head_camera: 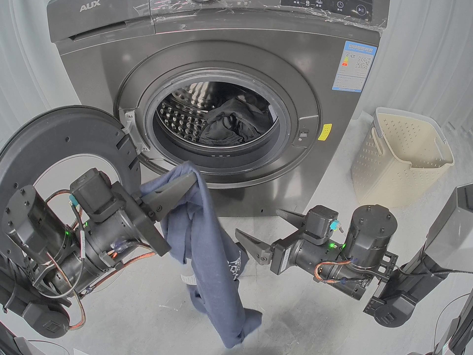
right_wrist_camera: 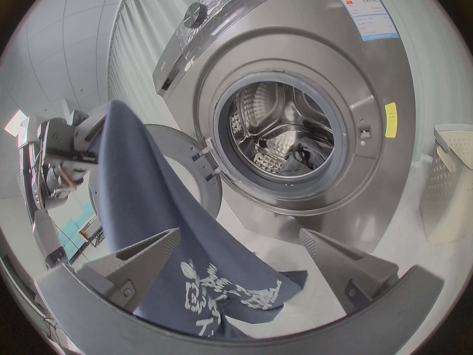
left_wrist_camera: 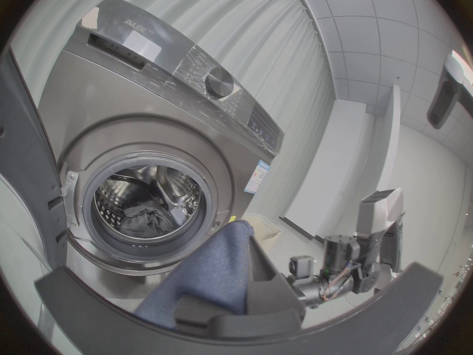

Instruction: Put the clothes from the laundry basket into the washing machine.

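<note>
- One left gripper (head_camera: 189, 179) pinched one blue garment (head_camera: 207, 252), which hung at 6 o'clock of the washing machine (head_camera: 276, 50) opening.
- One right gripper (head_camera: 257, 223), fingers spread, sat at the garment's 3 o'clock.
- One dark garment (head_camera: 231, 122) lay in the drum.
- One laundry basket (head_camera: 394, 168) stood at the machine's 4 o'clock.

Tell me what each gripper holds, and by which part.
The left gripper pinches the dark blue cotton shirt by a bunched fold at its top; the rest hangs down. The right gripper is open, holding nothing.
</note>
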### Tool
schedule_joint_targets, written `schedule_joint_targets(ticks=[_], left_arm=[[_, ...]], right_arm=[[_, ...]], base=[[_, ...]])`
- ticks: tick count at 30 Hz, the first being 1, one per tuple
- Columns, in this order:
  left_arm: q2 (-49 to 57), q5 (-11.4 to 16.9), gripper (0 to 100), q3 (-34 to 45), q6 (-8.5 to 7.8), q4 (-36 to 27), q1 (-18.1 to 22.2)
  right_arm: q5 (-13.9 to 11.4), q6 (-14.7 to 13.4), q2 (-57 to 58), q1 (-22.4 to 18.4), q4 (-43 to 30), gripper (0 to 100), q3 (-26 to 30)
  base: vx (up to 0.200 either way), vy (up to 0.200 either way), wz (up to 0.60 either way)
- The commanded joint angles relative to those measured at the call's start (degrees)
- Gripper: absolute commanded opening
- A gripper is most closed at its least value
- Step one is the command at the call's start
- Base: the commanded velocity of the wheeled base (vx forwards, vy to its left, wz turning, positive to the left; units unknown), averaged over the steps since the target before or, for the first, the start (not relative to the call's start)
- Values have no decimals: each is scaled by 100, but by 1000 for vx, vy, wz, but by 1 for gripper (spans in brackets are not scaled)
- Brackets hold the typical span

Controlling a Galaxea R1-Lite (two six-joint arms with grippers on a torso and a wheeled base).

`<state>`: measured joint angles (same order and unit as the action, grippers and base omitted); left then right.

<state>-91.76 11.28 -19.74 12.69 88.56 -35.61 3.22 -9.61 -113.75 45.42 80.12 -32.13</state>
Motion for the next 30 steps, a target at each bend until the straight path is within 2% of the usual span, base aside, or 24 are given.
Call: schedule_joint_targets(ticks=[1,8,11,16,22,25,30], left_arm=[[-228,-178,0,-241,-3,3,28],[-387,-671,0,-663,-12,3,133],[-387,-767,0,-769,-12,3,160],[-395,-1119,0,-1190,-3,3,247],[-457,-1242,0,-1366,-3,3,265],[-457,-1242,0,-1375,-12,3,265],[-457,-1251,0,-1410,-12,3,256]], right_arm=[[3,11,37,-42,4,100,234],[12,11,2,54,4,100,427],[21,11,-68,63,4,100,427],[3,20,-209,72,74,100,375],[-58,29,-525,195,136,100,322],[-164,170,-894,265,312,100,49],[-287,170,-1176,441,259,100,-346]], base=[[0,0,0],[0,0,0],[0,0,0],[0,0,0],[0,0,0],[0,0,0],[0,0,0]])
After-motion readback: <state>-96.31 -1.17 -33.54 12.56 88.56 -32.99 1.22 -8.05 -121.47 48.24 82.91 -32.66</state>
